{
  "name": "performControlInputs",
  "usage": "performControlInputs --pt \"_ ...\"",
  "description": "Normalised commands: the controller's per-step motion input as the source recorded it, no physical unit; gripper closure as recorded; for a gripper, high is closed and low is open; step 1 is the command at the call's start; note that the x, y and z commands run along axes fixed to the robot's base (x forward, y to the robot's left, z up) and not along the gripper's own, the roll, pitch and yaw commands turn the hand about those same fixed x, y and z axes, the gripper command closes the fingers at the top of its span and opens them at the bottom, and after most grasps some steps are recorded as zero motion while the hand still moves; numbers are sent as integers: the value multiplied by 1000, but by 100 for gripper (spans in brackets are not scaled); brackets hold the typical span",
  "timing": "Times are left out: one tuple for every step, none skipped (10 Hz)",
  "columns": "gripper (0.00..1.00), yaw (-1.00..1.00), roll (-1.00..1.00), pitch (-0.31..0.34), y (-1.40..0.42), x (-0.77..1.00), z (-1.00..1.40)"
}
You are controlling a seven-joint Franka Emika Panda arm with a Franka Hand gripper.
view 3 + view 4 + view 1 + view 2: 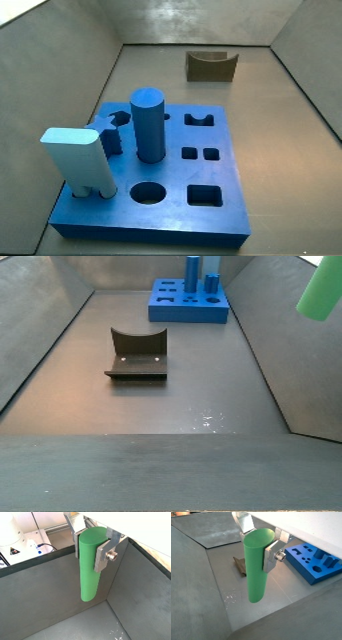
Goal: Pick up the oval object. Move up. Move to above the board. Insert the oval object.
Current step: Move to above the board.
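The oval object (90, 567) is a slim bright green peg that hangs upright, and my gripper (92, 543) is shut on its upper end. Both wrist views show silver fingers (273, 554) pressed against the peg's sides. Its lower end hangs free, well above the grey floor. In a side view only the peg's lower part (322, 291) shows, high by the right wall, with the gripper out of frame. The board (314, 562) is a dark blue slab with cut holes, lying on the floor off to one side of the peg (256, 567), not under it. It also shows in both side views, board (167, 215) and board (167, 311).
A dark blue cylinder (147, 125) and a light blue block (78, 160) stand in the board's holes. The brownish U-notched fixture (138, 354) stands mid-floor, between peg and board. Grey bin walls (140, 577) rise close beside the peg.
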Motion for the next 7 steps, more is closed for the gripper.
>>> performControlInputs --pt "100 -9 43 57 11 -264 21" --pt "100 -9 43 57 11 -264 21" --pt "100 -9 43 57 11 -264 21" --pt "100 -9 43 57 11 -264 22" --pt "100 -9 43 57 11 -264 22" --pt "100 -1000 172 314 -1000 429 34" --pt "100 -1000 175 322 -1000 429 34"
